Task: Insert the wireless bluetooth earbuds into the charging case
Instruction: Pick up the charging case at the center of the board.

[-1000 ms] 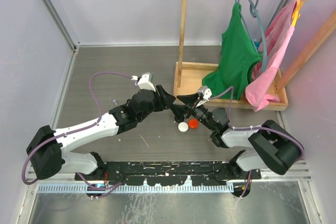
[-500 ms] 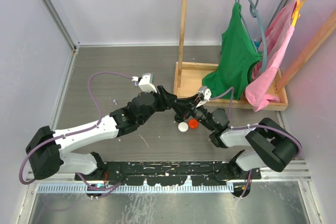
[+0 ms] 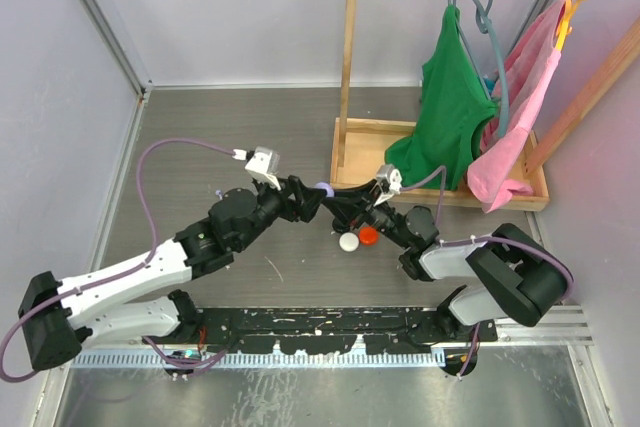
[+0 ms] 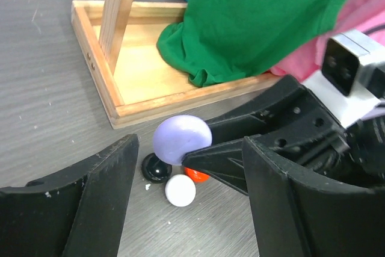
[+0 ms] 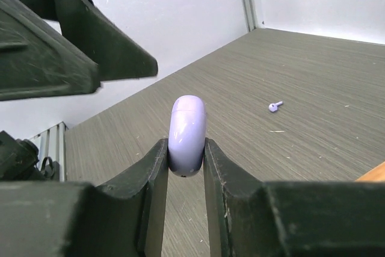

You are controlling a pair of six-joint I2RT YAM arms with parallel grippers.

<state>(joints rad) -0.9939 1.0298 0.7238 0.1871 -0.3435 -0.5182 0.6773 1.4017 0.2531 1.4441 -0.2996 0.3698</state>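
- The right gripper [image 5: 186, 154] pinches the lilac case [image 5: 187, 127] on its two flat faces, so the case stands on edge between the fingers.
- The case is in the air above the table [image 5: 313, 142] and touches nothing but these two fingers.
- The left gripper [image 4: 191, 148] is spread wide. Its fingers stop short of the case, and neither one touches it.
- The two grippers meet tip to tip near the middle of the table, just in front of the tray [image 4: 96, 52].
- One lilac earbud [image 5: 275, 106] lies on the table with its stem flat, well apart from the case and from both grippers.
- I cannot tell from the pictures where the other earbuds are.
- Under the held case, three small discs lie close together on the table: a black disc [image 4: 155, 167], a white disc [image 4: 180, 189] and a red disc [image 4: 195, 174]. The right gripper's finger partly hides the red one.
- The post [image 4: 120, 4] of the wooden rack stands in the tray.
- A green cloth [image 4: 258, 22] hangs down into the tray, and a pink cloth [image 4: 367, 4] is beside it.
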